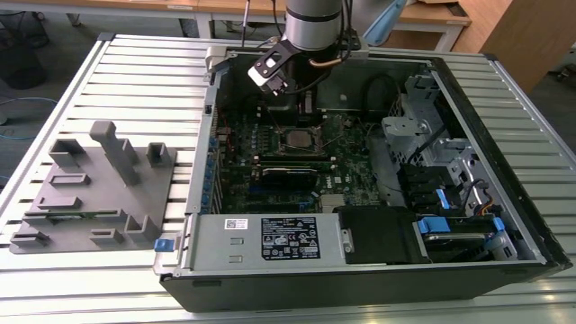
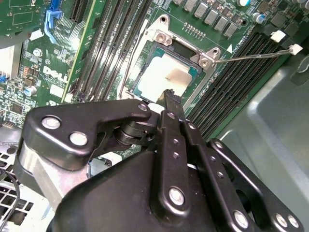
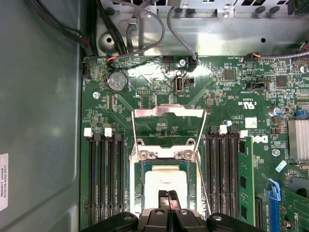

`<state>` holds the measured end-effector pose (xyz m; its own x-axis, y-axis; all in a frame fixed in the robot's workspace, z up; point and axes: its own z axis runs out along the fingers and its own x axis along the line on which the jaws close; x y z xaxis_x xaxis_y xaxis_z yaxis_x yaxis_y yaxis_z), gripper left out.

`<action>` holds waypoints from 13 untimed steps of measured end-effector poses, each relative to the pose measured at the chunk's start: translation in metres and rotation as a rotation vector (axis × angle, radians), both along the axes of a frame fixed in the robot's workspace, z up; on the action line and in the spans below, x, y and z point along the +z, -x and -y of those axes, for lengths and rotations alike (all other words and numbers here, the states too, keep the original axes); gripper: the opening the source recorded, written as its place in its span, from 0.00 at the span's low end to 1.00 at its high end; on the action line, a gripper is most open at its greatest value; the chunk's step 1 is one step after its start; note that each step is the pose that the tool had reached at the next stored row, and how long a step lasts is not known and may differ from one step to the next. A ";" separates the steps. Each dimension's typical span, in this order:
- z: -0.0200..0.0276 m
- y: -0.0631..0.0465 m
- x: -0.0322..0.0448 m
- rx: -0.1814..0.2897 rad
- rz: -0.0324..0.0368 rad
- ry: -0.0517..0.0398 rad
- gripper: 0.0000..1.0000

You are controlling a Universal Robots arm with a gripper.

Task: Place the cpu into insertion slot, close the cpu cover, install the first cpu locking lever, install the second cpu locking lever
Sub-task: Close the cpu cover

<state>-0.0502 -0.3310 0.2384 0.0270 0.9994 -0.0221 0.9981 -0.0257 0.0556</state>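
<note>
The arm reaches down into an open computer case (image 1: 360, 293) that lies on a slatted tabletop (image 1: 135, 67). The hand (image 1: 272, 75) hangs over the green board inside the case, at the far side of it in the exterior view.

In both wrist views the cpu (image 3: 165, 180) (image 2: 159, 77) lies flat in the insertion slot (image 3: 140, 183), with its silver top facing up. The hand (image 3: 168, 195) (image 2: 169, 96) is directly above the near edge of the cpu. The two fingertips (image 3: 163, 197) are close together, with no thing visible between them, so the hand looks closed and holds nothing. I cannot tell if the tips touch the cpu or are only just above it.

The cpu cover (image 3: 169, 112) is not closed: in the first wrist view it stands up from its hinge at the far edge of the slot, and the board is visible through its window. A thin wire lever (image 3: 203, 186) (image 2: 251, 54) beside the slot is lifted away from the socket.

On the tabletop, at the exterior view's left of the case, rests a grey fixture (image 1: 99, 182).
</note>
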 end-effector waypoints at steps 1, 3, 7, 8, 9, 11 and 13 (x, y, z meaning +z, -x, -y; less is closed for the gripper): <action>0.0000 0.000 0.0010 0.000 0.0000 -0.0001 0.10; 0.0000 0.000 0.0031 0.000 0.0001 -0.0003 0.10; 0.0000 0.000 0.0041 0.000 0.0002 -0.0004 0.10; 0.0000 0.000 0.0047 0.000 0.0002 -0.0004 0.10; 0.0000 0.000 0.0047 0.000 0.0002 -0.0004 0.10; 0.0000 0.000 0.0048 0.000 0.0002 -0.0004 0.10; 0.0000 0.000 0.0057 0.000 -0.0001 0.0000 0.10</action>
<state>-0.0502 -0.3311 0.2441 0.0269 0.9994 -0.0220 0.9981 -0.0257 0.0556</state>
